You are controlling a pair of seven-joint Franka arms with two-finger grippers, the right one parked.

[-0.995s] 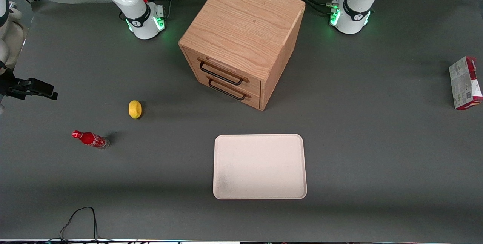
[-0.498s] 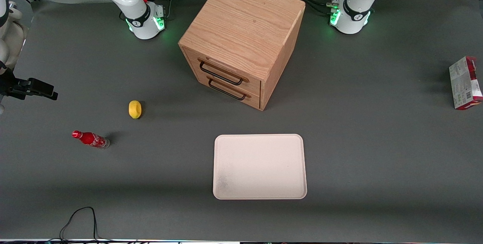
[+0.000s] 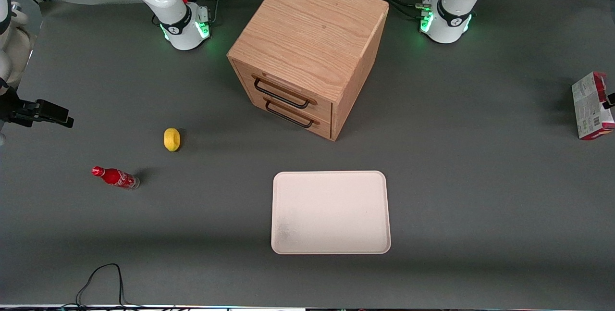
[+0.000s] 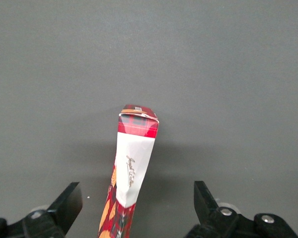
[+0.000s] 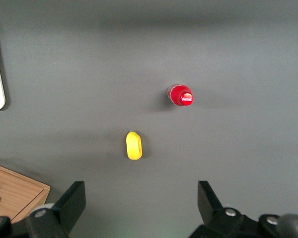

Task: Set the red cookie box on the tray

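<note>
Approach step in hand. The box (image 3: 592, 105) is standing on edge at the working arm's end of the table, well apart from the tray (image 3: 330, 212), which is lying nearer the front camera than the cabinet (image 3: 310, 51). The gripper (image 4: 134, 208) is hovering above the box with its fingers (image 4: 69, 201) spread wide, holding nothing; the box's narrow red top edge is sitting between them, roughly midway, untouched. Judgement: pick not yet begun. Next move is calling for descending over the thin edge so the fingers straddle both broad faces, then closing. A bottle (image 3: 115, 177) is standing and a lemon (image 3: 171, 139) is lying toward the parked arm's end.
</note>
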